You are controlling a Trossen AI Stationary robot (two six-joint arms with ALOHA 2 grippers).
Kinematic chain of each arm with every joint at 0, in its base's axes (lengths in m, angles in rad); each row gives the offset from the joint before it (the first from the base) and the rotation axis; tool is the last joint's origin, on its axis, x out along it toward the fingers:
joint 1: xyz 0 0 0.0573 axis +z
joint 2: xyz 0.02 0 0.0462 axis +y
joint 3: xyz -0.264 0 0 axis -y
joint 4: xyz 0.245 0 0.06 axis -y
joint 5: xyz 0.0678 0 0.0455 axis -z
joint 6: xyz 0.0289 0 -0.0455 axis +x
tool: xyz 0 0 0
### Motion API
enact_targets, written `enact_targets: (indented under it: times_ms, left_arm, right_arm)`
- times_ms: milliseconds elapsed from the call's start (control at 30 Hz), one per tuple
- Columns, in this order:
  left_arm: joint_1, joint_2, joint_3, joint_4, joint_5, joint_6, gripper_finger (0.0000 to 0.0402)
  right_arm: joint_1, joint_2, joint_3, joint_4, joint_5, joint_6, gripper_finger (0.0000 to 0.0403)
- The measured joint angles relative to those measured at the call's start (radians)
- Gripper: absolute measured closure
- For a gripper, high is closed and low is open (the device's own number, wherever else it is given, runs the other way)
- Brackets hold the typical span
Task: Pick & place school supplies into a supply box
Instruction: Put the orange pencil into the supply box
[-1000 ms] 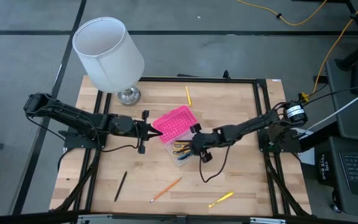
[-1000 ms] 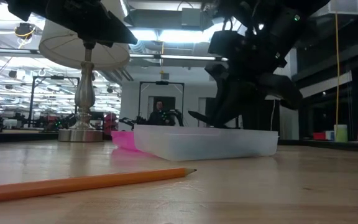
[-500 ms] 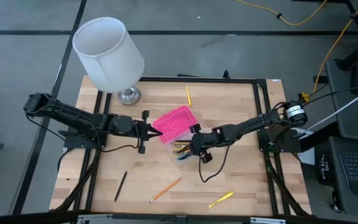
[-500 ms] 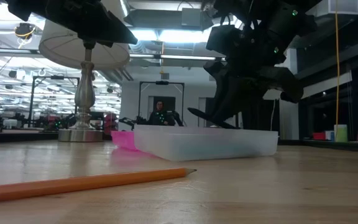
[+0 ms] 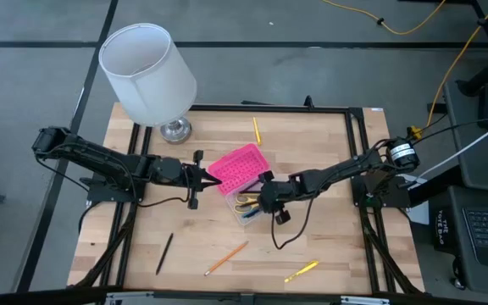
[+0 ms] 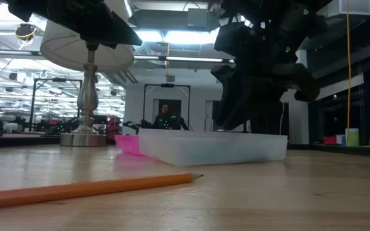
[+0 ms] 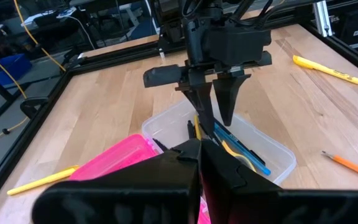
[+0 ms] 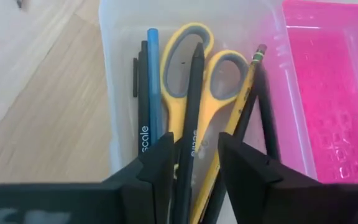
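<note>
The right gripper [image 5: 259, 200] reaches down over the supply box [image 5: 241, 182], fingers parted and gripping nothing, a black pen [image 8: 190, 130] lying loose between them inside the box beside the scissors [image 8: 194, 81]. The left gripper [image 5: 213, 180], clenched shut, hangs in the air, clear of the box's pink lid [image 5: 236, 167].

- Worktop [image 5: 329, 237]: pale wood planks, black frame along its edges.
- Lamp base [image 5: 175, 130]: far left corner.
- Supply box [image 5: 246, 211]: centre, clear base, pink lid open.
- Yellow pencil [image 5: 257, 130]: far edge.
- Black pen [image 5: 164, 253]: near left.
- Orange pencil [image 5: 226, 257]: near edge, middle.
- Yellow pen [image 5: 301, 271]: near right.
</note>
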Motion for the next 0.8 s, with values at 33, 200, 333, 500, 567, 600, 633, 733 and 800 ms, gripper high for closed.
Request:
enact_targets:
  times_ms: [33, 200, 333, 500, 567, 600, 633, 733, 800]
  left_arm:
    - [0.0, 0.0, 0.0, 0.0, 0.0, 0.0, 0.0396]
    - [0.0, 0.0, 0.0, 0.0, 0.0, -0.014, 0.0396]
    - [0.0, 0.0, 0.0, 0.003, -0.005, -0.035, 0.0396]
    - [-0.033, 0.0, 0.0, 0.001, -0.092, -0.094, 0.04]
    - [-0.06, 0.0, 0.0, -0.001, -0.116, -0.096, 0.04]
    - [-0.077, 0.0, 0.0, -0.001, -0.122, -0.098, 0.04]
    - [-0.095, 0.0, 0.002, -0.003, -0.13, -0.107, 0.0401]
    - [-0.153, 0.0, 0.006, -0.003, -0.168, -0.144, 0.04]
    - [-0.193, 0.0, 0.006, -0.021, -0.213, -0.169, 0.04]
  right_arm:
    - [0.002, 0.0, 0.002, -0.005, 0.007, -0.004, 0.0272]
    - [0.013, 0.0, 0.081, -0.1, 0.071, 0.007, 0.0274]
    - [0.013, 0.0, 0.15, -0.195, 0.072, 0.019, 0.0298]
    - [0.013, -0.034, 0.163, -0.226, 0.071, 0.019, 0.0376]
    - [0.013, -0.066, 0.163, -0.233, 0.07, 0.022, 0.0393]
    - [0.013, -0.083, 0.163, -0.232, 0.07, 0.024, 0.0393]
    - [0.013, -0.102, 0.16, -0.229, 0.069, 0.027, 0.0391]
    - [0.013, -0.178, 0.101, -0.155, 0.068, 0.049, 0.0394]
    - [0.013, -0.237, 0.026, -0.081, 0.068, 0.051, 0.0397]
